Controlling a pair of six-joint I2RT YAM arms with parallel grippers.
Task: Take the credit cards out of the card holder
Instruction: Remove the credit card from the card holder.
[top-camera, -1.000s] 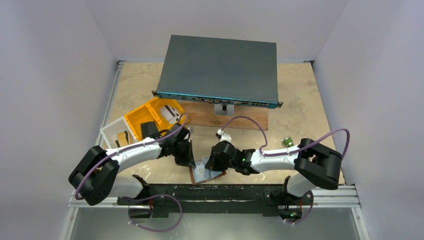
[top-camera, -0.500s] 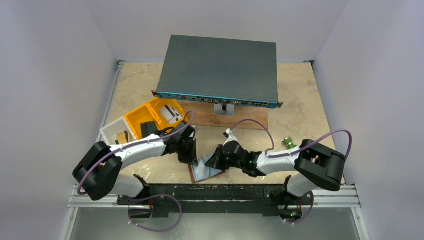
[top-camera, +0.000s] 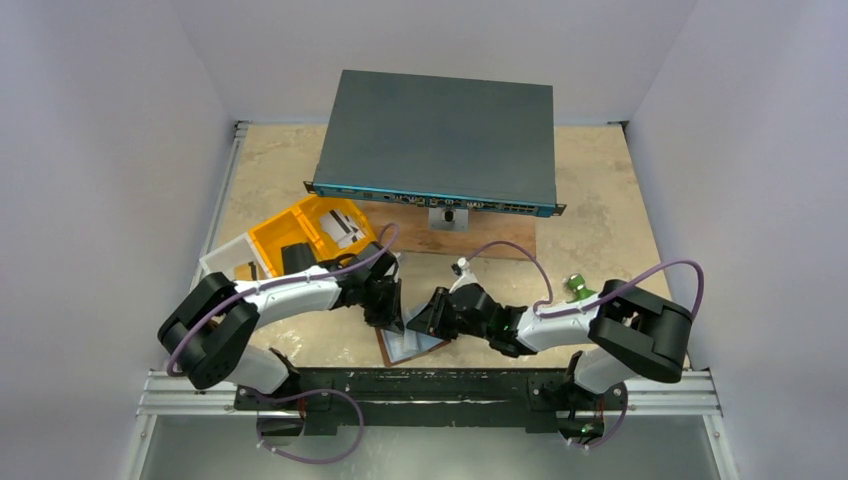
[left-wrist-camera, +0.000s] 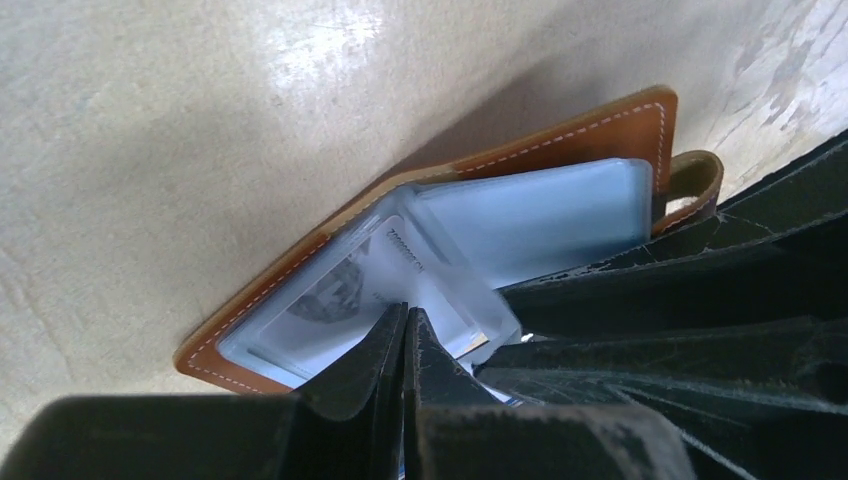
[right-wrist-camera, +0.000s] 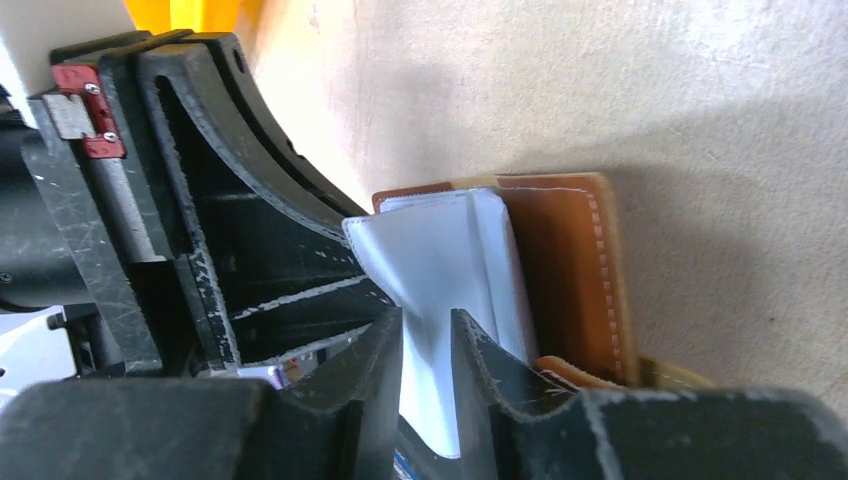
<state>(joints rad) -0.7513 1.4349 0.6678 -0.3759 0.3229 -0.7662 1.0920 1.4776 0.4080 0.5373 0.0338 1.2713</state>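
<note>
The card holder lies open near the table's front edge, brown leather with pale blue clear pockets and a strap tab. A credit card with a grey mark shows inside one pocket. My left gripper is shut, its tips resting on that pocket; whether a leaf is pinched I cannot tell. My right gripper stands narrowly open from the opposite side. A raised pale pocket leaf runs through its gap. In the top view the two grippers meet over the card holder.
A dark network switch sits on a wooden board at the back. A yellow tray holding pale cards and a clear box stand at the left. A small green object lies at the right.
The right gripper's jaws have parted a little and its wrist has turned and drawn slightly right. The left gripper has shifted slightly right onto the pockets, still shut.
</note>
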